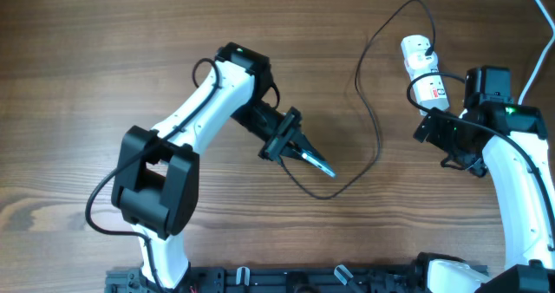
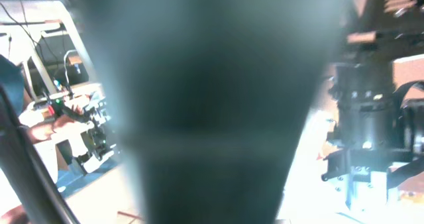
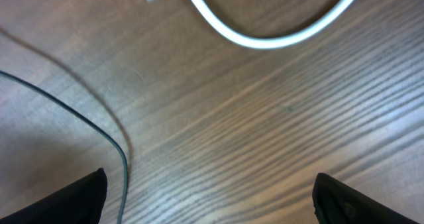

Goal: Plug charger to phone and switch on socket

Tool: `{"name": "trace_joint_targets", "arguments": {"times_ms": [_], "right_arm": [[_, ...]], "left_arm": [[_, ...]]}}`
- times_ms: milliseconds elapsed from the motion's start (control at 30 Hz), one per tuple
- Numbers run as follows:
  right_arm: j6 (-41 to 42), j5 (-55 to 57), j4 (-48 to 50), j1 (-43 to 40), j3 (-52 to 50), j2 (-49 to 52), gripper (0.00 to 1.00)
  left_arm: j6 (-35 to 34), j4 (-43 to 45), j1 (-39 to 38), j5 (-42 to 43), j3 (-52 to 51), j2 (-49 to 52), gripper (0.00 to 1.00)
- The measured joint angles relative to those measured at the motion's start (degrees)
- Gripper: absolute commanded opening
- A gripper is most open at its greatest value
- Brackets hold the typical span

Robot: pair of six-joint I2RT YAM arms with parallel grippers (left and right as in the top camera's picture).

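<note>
My left gripper is at the table's middle, shut on the phone, a dark slab seen edge-on and tilted down to the right. In the left wrist view the phone is a blurred dark teal shape that hides the jaws. The charger's thin black cable runs from its white adapter on the socket, loops down and ends under the phone; its plug tip is hidden. My right gripper is open just below the socket, over bare wood, with the cable by its left finger.
The socket's thick white cord curves across the wood above my right gripper's fingers and leaves at the table's top right. The left arm stretches across the left half of the wooden table.
</note>
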Motion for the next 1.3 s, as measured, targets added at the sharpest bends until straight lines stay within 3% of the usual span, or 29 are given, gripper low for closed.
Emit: {"name": "trace_joint_targets", "arguments": {"times_ms": [400,967,1300], "right_arm": [[0.0,0.8,15.8,0.0,0.0,0.0,1.00],[0.0,0.8,16.0,0.0,0.0,0.0,1.00],[0.0,0.9,16.0,0.0,0.0,0.0,1.00]], "left_arm": [[-3.2,-0.2,0.1,7.1,0.0,-7.1,0.04],[-5.3,-0.2,4.5,7.6,0.0,-10.3,0.04],[-7.9,-0.2,6.3,12.8,0.0,-10.4,0.04]]}}
